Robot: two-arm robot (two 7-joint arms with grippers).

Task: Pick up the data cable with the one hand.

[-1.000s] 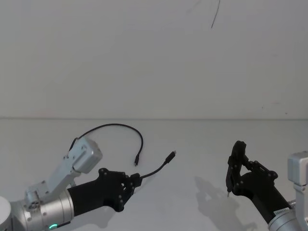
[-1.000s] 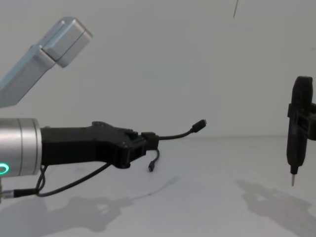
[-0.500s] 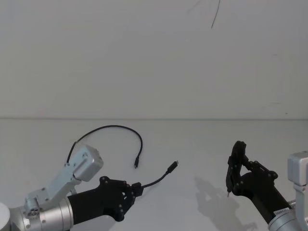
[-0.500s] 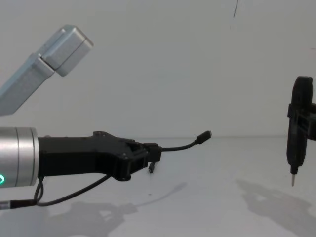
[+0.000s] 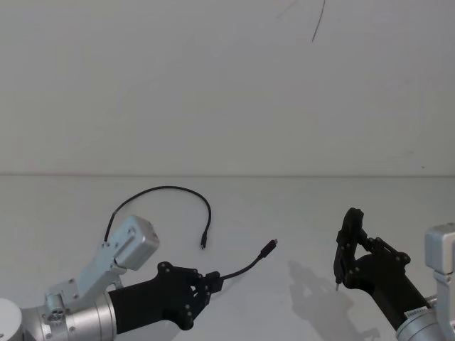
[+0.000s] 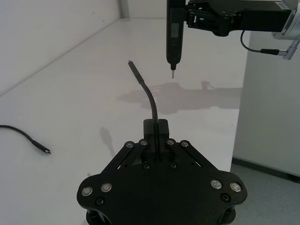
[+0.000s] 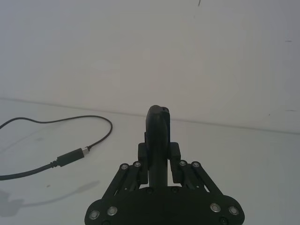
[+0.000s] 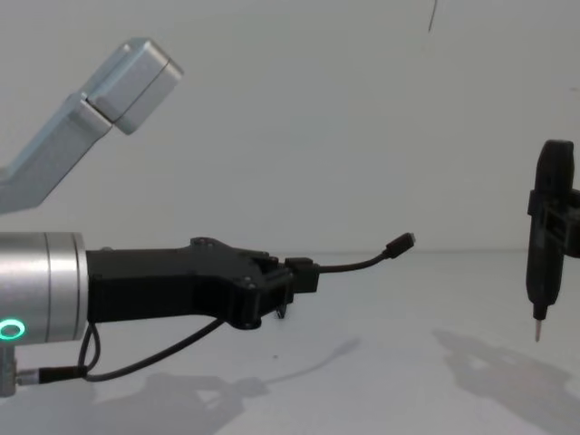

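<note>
off the table [image 8: 408, 381] in chest view, left pincer [image 8: 304, 276] gripping data cable [image 8: 358, 265]

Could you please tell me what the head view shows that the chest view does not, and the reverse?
From the head view: the data cable arcs across the table to its far plug, lying flat. From the chest view: the green ring glowing behind the left gripper, and the near plug raised clear of the table. Shared: the left gripper shut on the cable, and the right gripper off to the right, shut on a pen-shaped tool.
</note>
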